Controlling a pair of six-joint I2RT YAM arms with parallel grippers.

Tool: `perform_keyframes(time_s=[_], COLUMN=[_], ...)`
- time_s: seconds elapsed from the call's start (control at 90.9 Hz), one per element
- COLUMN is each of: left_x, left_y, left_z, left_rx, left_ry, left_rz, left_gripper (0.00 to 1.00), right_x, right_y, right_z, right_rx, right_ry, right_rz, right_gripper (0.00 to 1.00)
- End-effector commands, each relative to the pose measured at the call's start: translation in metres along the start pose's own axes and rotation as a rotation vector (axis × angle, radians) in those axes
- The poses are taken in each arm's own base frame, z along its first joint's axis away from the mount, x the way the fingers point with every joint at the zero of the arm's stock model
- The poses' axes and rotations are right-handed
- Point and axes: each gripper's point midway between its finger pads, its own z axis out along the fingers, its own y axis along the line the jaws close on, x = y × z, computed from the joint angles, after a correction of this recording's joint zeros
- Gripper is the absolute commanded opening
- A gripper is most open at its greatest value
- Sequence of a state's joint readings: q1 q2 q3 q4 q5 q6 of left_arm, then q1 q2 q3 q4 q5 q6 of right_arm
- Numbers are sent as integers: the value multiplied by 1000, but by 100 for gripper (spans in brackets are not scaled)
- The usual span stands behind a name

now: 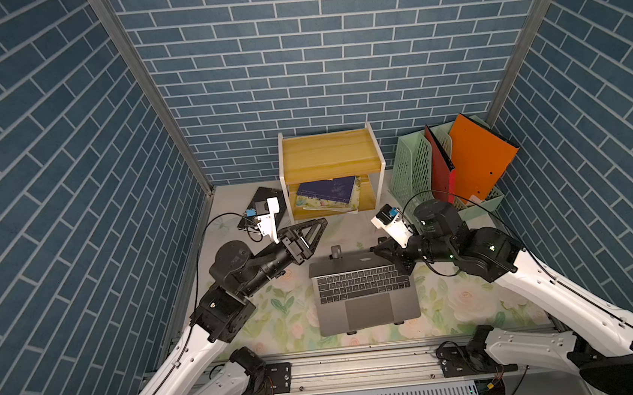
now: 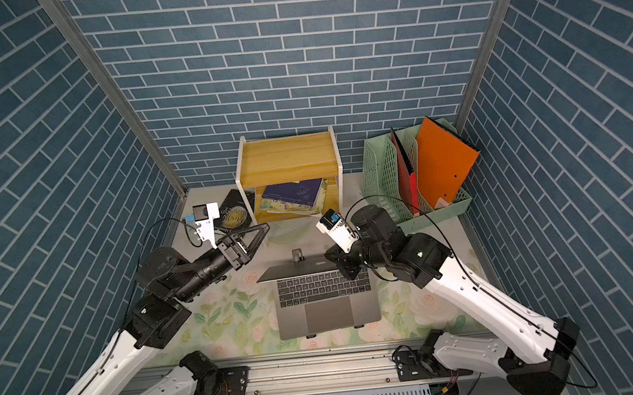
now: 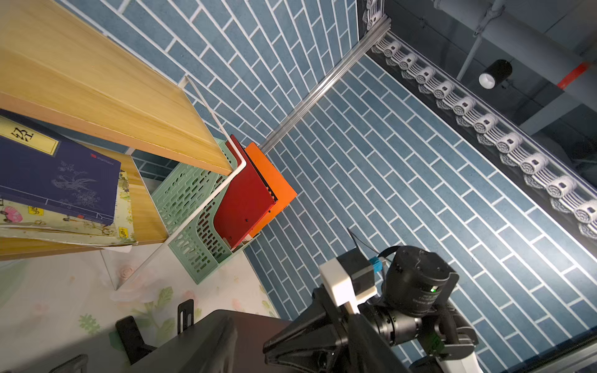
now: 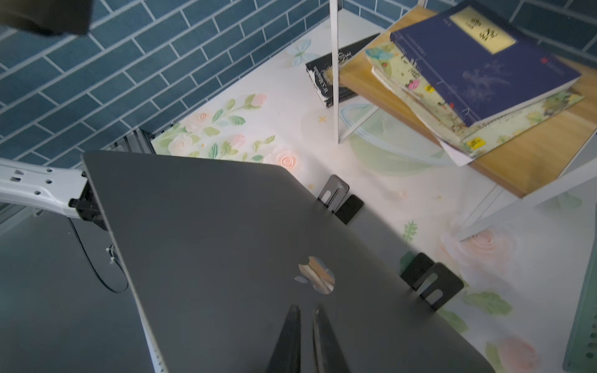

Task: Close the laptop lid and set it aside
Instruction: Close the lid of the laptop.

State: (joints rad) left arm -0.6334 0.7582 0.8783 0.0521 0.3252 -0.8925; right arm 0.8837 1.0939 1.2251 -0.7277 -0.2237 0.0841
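Note:
The grey laptop (image 1: 367,299) sits on a black stand in the middle of the table, keyboard showing in both top views. The laptop lid (image 1: 348,264) leans forward, partly lowered over the keys. My right gripper (image 4: 306,308) is shut, holding nothing, with its tips against the lid's outer face (image 4: 210,242) just below the apple logo (image 4: 315,274). It reaches in from the right (image 1: 376,250). My left gripper (image 1: 323,223) hovers left of and behind the laptop, near the shelf and apart from the lid. Its jaws stand open.
A wooden shelf (image 1: 328,154) with stacked books (image 1: 326,193) stands behind the laptop. At back right is a green file holder (image 1: 414,170) with red and orange folders (image 1: 479,157). A black book (image 2: 236,213) lies back left. Stand hooks (image 4: 433,284) stick up behind the lid.

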Motion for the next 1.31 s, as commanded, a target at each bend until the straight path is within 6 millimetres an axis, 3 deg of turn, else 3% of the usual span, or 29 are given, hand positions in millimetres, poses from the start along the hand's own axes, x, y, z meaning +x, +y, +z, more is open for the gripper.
perform_keyframes(time_s=[0.0, 0.209, 0.495, 0.693, 0.902, 1.298], left_x=[11, 42, 83, 123, 159, 199], left_y=[23, 46, 51, 64, 90, 130], left_z=[-3, 2, 12, 17, 18, 12], left_rx=[-80, -101, -81, -113, -175, -263], left_ry=[11, 96, 208, 298, 373, 452], left_rz=[-71, -131, -125, -120, -132, -138], left_gripper=[60, 58, 55, 54, 54, 54], right_x=[46, 68, 92, 99, 107, 114], right_y=[6, 15, 23, 27, 27, 28], right_z=[4, 5, 16, 22, 28, 38], right_rx=[-30, -73, -127, -157, -173, -197], right_ry=[135, 151, 161, 149, 132, 101], right_rz=[77, 128, 177, 199, 221, 243], right_gripper=[11, 12, 14, 15, 15, 18])
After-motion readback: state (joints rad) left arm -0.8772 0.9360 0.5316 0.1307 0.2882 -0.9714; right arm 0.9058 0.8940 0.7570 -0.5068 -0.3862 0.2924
